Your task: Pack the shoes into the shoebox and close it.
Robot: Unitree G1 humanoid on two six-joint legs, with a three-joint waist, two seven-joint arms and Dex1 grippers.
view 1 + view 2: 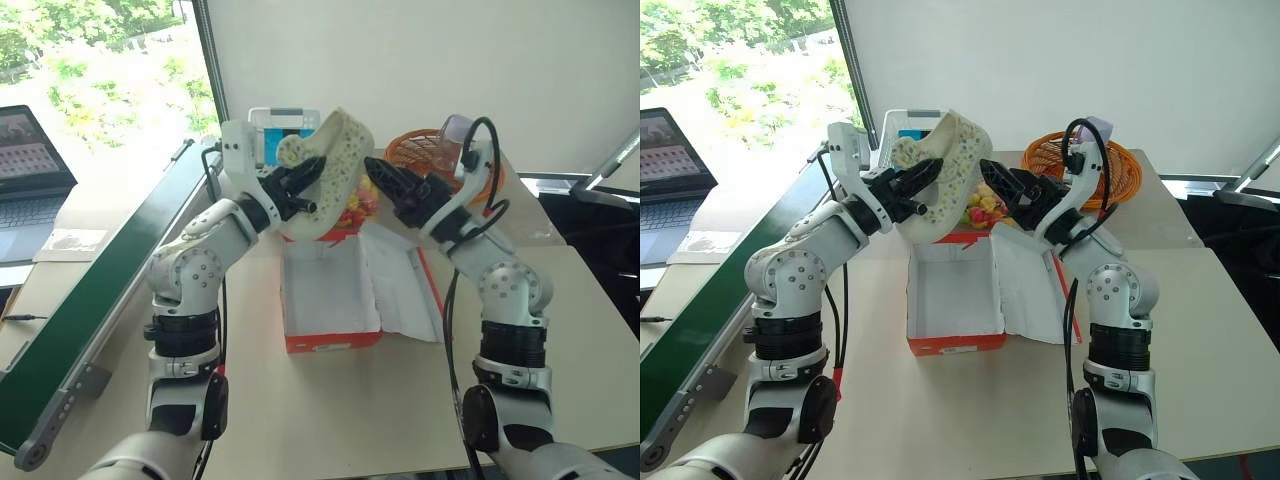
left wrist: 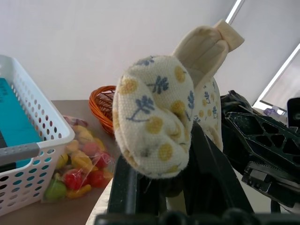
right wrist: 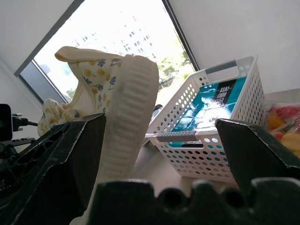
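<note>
Sunlit window and a pale wall back the beige bench (image 1: 330, 420). At upper centre of the head views, the left tool (image 1: 305, 188) is clamped on a cream shoe (image 1: 335, 170) with a small floral print, holding it tilted in the air above the far end of the box. The right tool (image 1: 392, 185) hangs just beside the shoe with its fingers spread wide, gripping nothing. Below them, at mid-frame, the red-orange shoebox (image 1: 330, 342) lies open on the bench, pale inside, its lid folded out to the right. Behind it stand a white lattice basket (image 1: 902, 122), a bag of toy fruit (image 1: 983, 208) and an orange wicker basket (image 1: 1080, 155). A laptop (image 1: 28, 160) sits at the left edge.
</note>
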